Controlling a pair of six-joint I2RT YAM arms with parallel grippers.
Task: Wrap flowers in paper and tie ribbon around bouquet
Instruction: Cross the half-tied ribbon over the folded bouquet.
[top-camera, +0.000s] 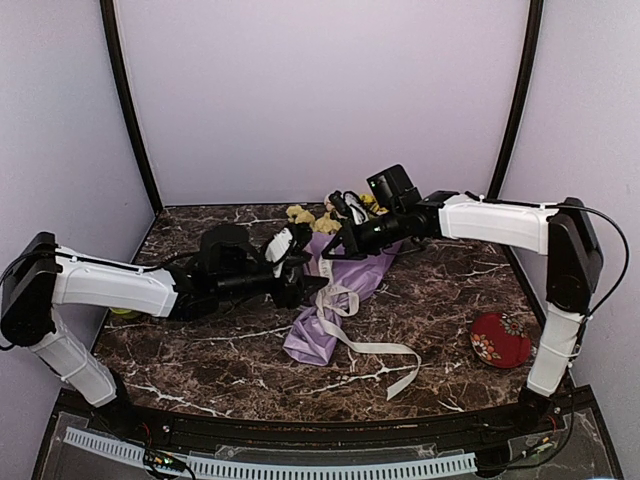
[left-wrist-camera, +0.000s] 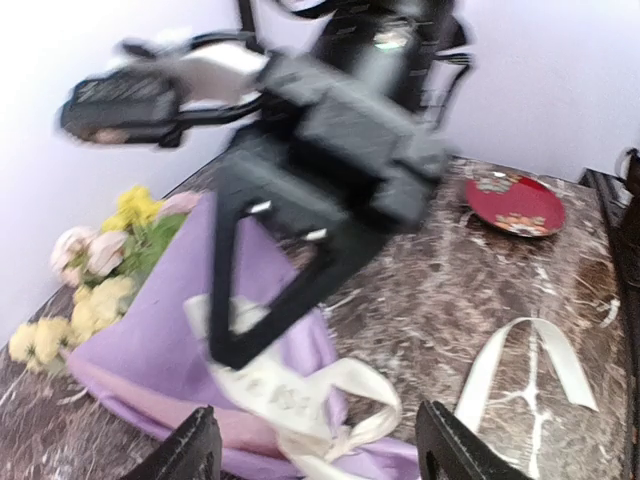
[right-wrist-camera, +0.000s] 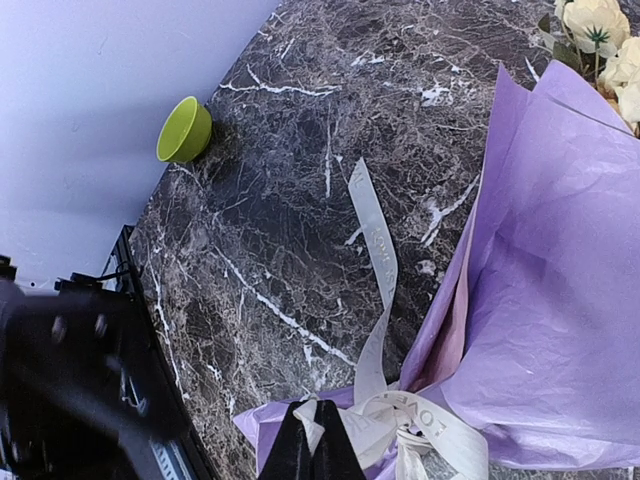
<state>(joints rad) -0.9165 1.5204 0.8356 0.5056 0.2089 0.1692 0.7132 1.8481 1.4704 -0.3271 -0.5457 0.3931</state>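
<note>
Your right gripper (right-wrist-camera: 316, 448) pinches the cream ribbon (right-wrist-camera: 372, 235) at the bouquet's (top-camera: 310, 340) waist, left gripper (left-wrist-camera: 318, 448) spread empty: pull outward slowly, cinching the loop without tearing the lilac paper (right-wrist-camera: 560, 300).

Left arm (top-camera: 115, 285) and right arm (top-camera: 495, 222) white-shelled, black joints, thin black cable (top-camera: 625, 245) at right elbow

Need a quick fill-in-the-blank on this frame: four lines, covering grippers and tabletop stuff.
1. The right gripper is shut on the ____.
2. The left gripper has its jaws ____, holding nothing.
3. The flowers lie wrapped in purple ____.
4. The bowl near the left arm is ____.
Missing words: ribbon; open; paper; green.
</note>
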